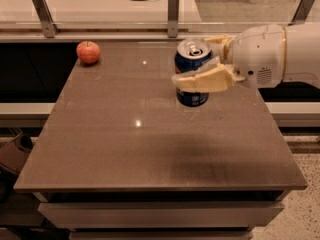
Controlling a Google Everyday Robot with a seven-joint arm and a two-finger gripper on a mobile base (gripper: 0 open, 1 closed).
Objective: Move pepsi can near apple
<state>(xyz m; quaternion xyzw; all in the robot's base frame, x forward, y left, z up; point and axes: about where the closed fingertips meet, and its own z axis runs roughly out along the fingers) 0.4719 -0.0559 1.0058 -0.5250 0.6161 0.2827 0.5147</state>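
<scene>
My gripper [197,66] reaches in from the right and is shut on the dark blue pepsi can [192,96], holding it upright in the air above the right half of the brown table [125,134]. One cream finger [205,79] crosses the front of the can. The silver can top faces up. The red-orange apple [88,52] sits at the table's far left corner, well to the left of the can. The green-patterned can is hidden behind the held can and the gripper.
A glass barrier with metal posts [173,14] runs along the table's far edge. The white arm [280,54] fills the upper right. The floor [300,219] shows past the table's right front corner.
</scene>
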